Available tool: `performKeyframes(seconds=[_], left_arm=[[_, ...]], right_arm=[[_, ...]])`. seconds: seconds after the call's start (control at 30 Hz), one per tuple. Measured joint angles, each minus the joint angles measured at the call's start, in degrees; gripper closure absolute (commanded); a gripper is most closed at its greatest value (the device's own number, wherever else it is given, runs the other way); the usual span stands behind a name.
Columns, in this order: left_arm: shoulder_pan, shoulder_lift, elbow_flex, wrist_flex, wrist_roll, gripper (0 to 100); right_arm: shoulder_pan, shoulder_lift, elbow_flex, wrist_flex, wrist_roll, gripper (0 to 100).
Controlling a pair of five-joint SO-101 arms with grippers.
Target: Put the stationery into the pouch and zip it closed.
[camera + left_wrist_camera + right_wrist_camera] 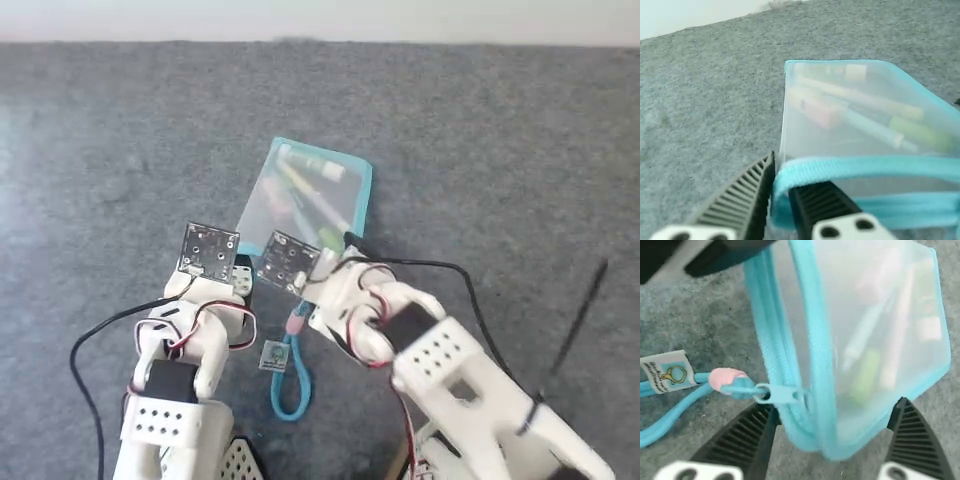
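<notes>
Left hand [781,175] pinches the clear, blue-trimmed plastic pouch [855,125] while right hand [837,407] gapes open; weak pinching could let it slide.

Bare table [120,130] lies open beyond the pouch [310,195] and well out to either flank, so a gripper could pass there freely. The near side is crowded. The left gripper [782,186] pinches the zip corner, and the right gripper [837,412] straddles the other end, jaws spread. Between the arms lies the strap [290,385], and a black cable [420,263] arcs over the right arm.
</notes>
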Motion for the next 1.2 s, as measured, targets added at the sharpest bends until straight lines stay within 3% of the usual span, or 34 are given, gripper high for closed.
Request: performKeyframes(seconds=[0.2,0.23,0.67,0.83,1.2], left_arm=[[1.1,0.0,0.0,0.0,0.0,99],[1.1,0.0,0.0,0.0,0.0,99],[1.8,0.0,-0.1,-0.4,0.4,98],[1.7,0.0,-1.8,0.5,0.4,87],[-3.7,-0.3,-13.8,13.7,1.4,84]], right_arm=[[0.4,6.2,-4.0,-0.4,0.0,98.7],[0.4,6.2,-4.1,-0.7,-0.2,99.5],[10.8,6.2,-8.4,-0.9,-3.3,99.1],[11.0,6.2,-9.0,-0.7,-3.5,99.1],[12.7,7.5,-14.4,3.3,-8.4,99.1]])
